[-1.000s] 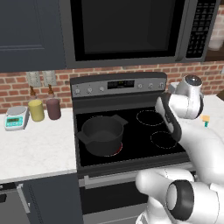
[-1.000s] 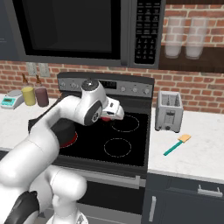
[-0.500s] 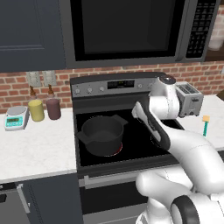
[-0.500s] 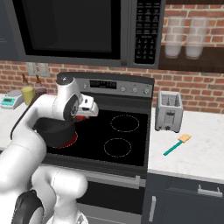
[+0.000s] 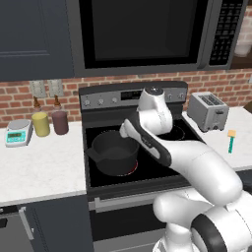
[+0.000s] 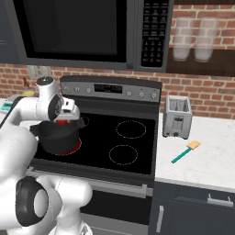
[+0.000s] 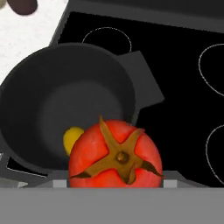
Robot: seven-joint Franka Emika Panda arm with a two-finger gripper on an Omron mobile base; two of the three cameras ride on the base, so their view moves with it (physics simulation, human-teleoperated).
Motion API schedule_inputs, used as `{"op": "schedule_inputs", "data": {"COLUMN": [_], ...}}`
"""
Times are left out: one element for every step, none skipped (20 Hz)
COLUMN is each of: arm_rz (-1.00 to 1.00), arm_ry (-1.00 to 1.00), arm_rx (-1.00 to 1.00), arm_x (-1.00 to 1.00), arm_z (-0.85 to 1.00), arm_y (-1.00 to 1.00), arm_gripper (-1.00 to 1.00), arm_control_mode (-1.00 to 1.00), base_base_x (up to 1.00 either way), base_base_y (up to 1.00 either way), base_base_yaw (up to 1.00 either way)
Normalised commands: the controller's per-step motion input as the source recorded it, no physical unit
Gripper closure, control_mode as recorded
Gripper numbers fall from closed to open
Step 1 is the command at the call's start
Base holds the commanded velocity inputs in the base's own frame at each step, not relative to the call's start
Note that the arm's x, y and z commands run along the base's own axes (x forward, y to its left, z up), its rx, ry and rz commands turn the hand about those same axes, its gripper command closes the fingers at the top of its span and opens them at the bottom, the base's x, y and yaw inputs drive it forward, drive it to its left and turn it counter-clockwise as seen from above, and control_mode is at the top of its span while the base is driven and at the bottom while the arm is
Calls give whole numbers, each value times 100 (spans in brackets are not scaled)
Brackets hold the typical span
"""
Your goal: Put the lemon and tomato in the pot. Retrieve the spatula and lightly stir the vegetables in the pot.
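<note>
The red tomato (image 7: 116,153) sits between my gripper's jaws, which are shut on it. It hangs just above the near rim of the dark pot (image 7: 26,78). A yellow lemon (image 7: 72,139) lies on the pot's floor beside the tomato's edge. In the right base view my gripper (image 6: 63,120) hovers over the pot (image 6: 57,137) on the front left burner, with a bit of red below it. From the left base view the hand (image 5: 129,130) stands at the right rim of the pot (image 5: 113,152). The teal-handled spatula (image 6: 186,152) (image 5: 230,141) lies on the counter right of the stove.
A silver toaster (image 6: 177,117) (image 5: 209,110) stands right of the stove. On the left counter are a yellow jar (image 5: 41,124), a maroon jar (image 5: 60,122) and a small scale (image 5: 17,133). A microwave (image 5: 142,34) hangs above the stove.
My arm has swung left across the stove, from the right burners to above the pot, carrying the tomato. The spatula and pot have stayed put.
</note>
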Motion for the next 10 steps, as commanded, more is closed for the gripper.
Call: {"op": "schedule_inputs", "data": {"arm_rz": [2, 0, 0, 0, 0, 0, 0, 0, 0, 0], "arm_ry": [7, 7, 7, 7, 5, 6, 3, 0, 0, 0], "arm_rx": [0, 0, 0, 0, 0, 0, 0, 0, 0, 0], "arm_x": [44, 55, 55, 56, 55, 51, 46, 44, 43, 41], "arm_z": [-22, -27, -31, -35, -41, -48, -51, -50, -49, -47], "arm_y": [71, 64, 59, 54, 49, 41, 33, 24, 16, 14], "arm_gripper": [100, 100, 100, 100, 100, 100, 100, 100, 100, 100], "arm_control_mode": [-100, -100, -100, -100, -100, -100, -100, -100, -100, -100], "base_base_x": [0, 0, 0, 0, 0, 0, 0, 0, 0, 0], "base_base_y": [0, 0, 0, 0, 0, 0, 0, 0, 0, 0], "base_base_yaw": [0, 0, 0, 0, 0, 0, 0, 0, 0, 0]}}
